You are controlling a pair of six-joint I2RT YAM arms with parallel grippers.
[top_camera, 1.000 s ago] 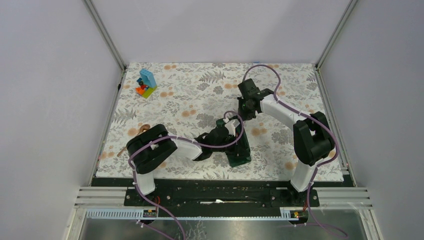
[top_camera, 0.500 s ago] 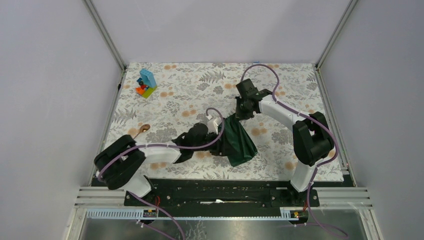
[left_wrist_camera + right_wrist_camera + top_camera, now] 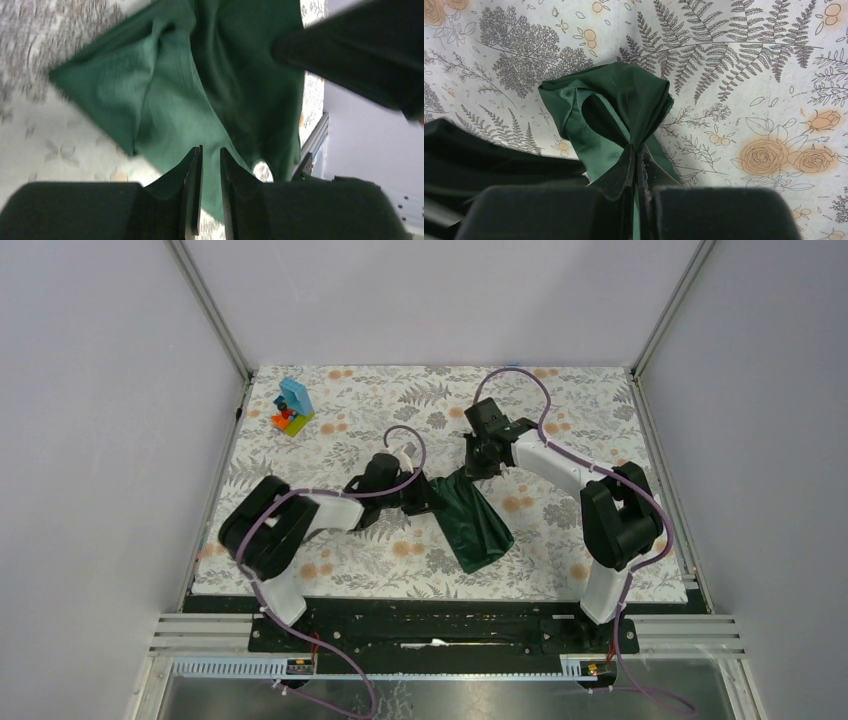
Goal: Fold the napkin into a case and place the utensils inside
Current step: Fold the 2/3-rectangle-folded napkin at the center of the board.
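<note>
The dark green napkin point(image 3: 474, 523) lies bunched and part-folded on the floral covering at mid-table, not in a narrow case shape. My left gripper point(image 3: 428, 502) is slightly open at its left edge; in the left wrist view the cloth point(image 3: 170, 100) runs into the narrow gap of the gripper point(image 3: 210, 152). My right gripper point(image 3: 472, 468) is shut on the napkin's far corner; in the right wrist view the cloth point(image 3: 624, 95) bunches up from the gripper point(image 3: 636, 150). No utensils show; the left arm covers the table's left middle.
A colourful toy block stack point(image 3: 292, 407) stands at the far left of the floral covering point(image 3: 560, 400). Grey walls and metal frame rails close in the table on three sides. The right arm's elbow point(image 3: 620, 515) sits at the right.
My left arm has swung left and away. The cloth has gone from a narrow strip to a wider spread. My right gripper has shifted slightly left.
</note>
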